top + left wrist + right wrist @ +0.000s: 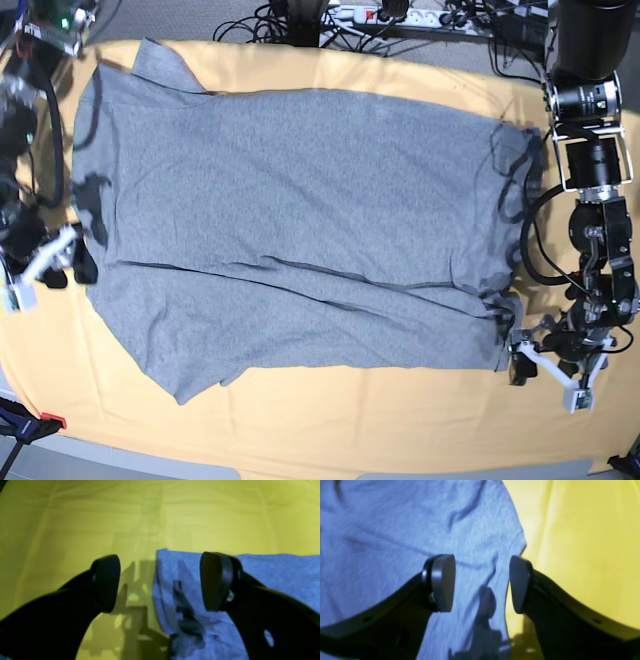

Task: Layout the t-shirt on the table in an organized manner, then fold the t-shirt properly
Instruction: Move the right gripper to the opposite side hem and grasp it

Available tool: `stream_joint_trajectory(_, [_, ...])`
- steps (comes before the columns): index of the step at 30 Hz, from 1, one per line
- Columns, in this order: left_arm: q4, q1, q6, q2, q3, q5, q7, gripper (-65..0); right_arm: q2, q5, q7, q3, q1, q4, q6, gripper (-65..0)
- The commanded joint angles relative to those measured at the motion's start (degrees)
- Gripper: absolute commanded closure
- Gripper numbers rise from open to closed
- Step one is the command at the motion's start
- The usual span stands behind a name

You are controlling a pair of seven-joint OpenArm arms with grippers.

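Observation:
The grey t-shirt [300, 220] lies spread flat on the table [350, 420], plain side up, with a crease line across its near part; no lettering shows. My left gripper [161, 582] is open and well above the shirt's near right corner [225, 635]; one finger is over the shirt and the other over bare cloth. In the base view it [517, 362] sits at that corner. My right gripper [481, 583] is open, and the shirt's seamed edge [505, 562] lies between its fingers. In the base view it [80, 265] is at the shirt's left edge.
Cables and a power strip [400, 15] run along the table's far edge. A red-tipped clamp [40, 422] sits at the near left corner. The left arm's column [590, 90] stands at the right. Bare yellow cloth [125, 517] lies beyond the shirt's corner.

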Motion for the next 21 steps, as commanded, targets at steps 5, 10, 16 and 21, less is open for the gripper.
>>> stream_joint_trajectory(5, [0.96, -1.44, -0.15, -3.02, -0.44, -0.74, -1.09, -49.4, 1.31, -4.33, 3.39, -4.2, 12.48, -11.1, -2.69, -36.4])
stream_joint_trajectory(10, [0.96, -1.42, -0.15, -3.48, -0.44, -0.72, -1.09, -49.4, 1.31, -4.76, 4.81, -5.6, 23.65, -28.81, -3.19, -36.5])
stream_joint_trajectory(16, [0.96, -1.42, -0.15, -3.48, -0.44, -0.74, -1.01, -49.4, 1.33, -8.81, 9.77, -5.53, 33.57, -50.07, -2.43, -36.5])
stream_joint_trajectory(21, [0.96, -1.44, -0.15, -3.48, -0.44, -1.18, -0.61, -49.4, 1.16, -15.56, 14.88, -5.55, 35.08, -57.33, -8.92, -36.5])
